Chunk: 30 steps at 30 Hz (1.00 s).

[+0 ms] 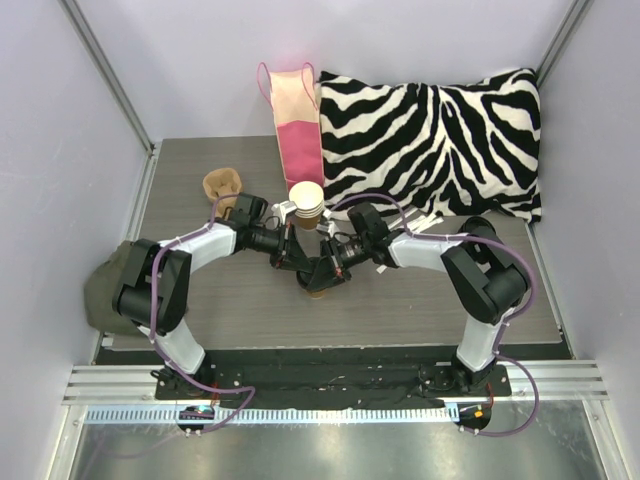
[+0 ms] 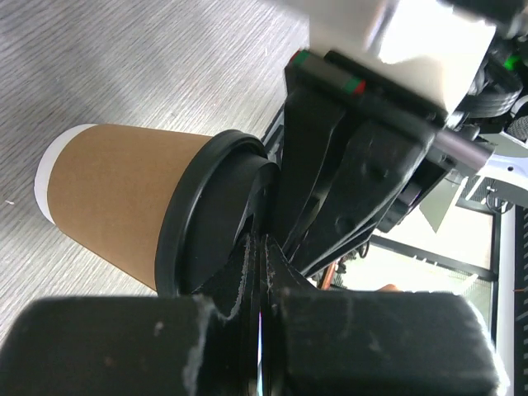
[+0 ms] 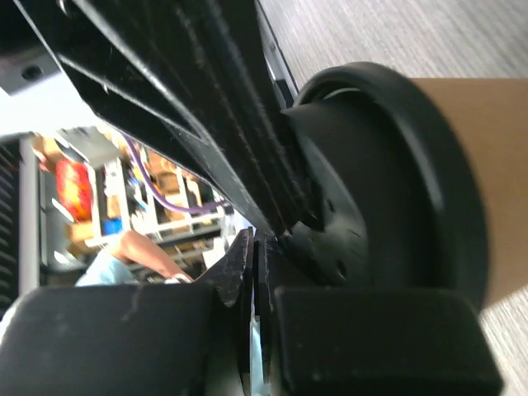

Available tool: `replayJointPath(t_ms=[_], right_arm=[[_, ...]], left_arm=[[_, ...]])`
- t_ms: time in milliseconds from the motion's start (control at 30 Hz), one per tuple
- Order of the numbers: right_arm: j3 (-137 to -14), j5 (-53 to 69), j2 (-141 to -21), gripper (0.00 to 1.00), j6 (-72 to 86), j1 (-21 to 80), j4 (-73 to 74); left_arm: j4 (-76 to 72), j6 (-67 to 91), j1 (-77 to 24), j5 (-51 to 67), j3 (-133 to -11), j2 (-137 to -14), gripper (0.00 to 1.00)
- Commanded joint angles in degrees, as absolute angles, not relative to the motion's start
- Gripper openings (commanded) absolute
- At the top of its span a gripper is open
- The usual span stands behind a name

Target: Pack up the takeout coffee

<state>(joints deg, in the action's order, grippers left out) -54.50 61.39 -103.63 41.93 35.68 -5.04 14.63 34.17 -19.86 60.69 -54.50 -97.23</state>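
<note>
A kraft-brown cup [image 1: 319, 291] with a black lid stands at the table's middle, mostly hidden under both grippers. In the left wrist view the cup [image 2: 115, 190] and its lid [image 2: 206, 223] fill the left side. My left gripper [image 2: 262, 247] is shut, with its tips against the lid's top. My right gripper [image 3: 254, 239] is also shut, and its tips touch the lid [image 3: 371, 181] of the same cup [image 3: 495, 181]. From above, the left gripper [image 1: 298, 262] and the right gripper [image 1: 332, 268] meet over the cup. A stack of cream-white cups [image 1: 307, 198] stands just behind them.
A pink and tan paper bag [image 1: 297, 110] lies at the back centre. A tan pulp carrier [image 1: 222, 185] sits at the back left. A zebra-striped pillow [image 1: 430, 140] fills the back right. An olive cloth lump [image 1: 100, 290] lies off the table's left edge.
</note>
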Motion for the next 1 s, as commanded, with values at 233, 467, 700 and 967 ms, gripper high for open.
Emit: replayJointPath(t_ms=[233, 467, 700, 967], right_arm=[[-58.71, 53.52, -101.17, 0.02, 34.18, 35.25, 8.09], [-60.11, 53.09, -92.46, 0.04, 42.27, 35.51, 0.61], [-59.42, 48.62, -95.87, 0.03, 35.17, 37.88, 4.91], [-54.57, 45.17, -102.57, 0.02, 30.15, 36.21, 7.55]], left_arm=[[19.42, 31.29, -19.60, 52.82, -54.40, -100.55, 0.00], [19.16, 31.29, -19.51, 52.82, -54.05, -99.85, 0.00], [18.90, 31.46, -19.51, 52.65, -53.97, -99.93, 0.00], [19.42, 31.03, -19.51, 52.65, -54.05, -99.49, 0.00]])
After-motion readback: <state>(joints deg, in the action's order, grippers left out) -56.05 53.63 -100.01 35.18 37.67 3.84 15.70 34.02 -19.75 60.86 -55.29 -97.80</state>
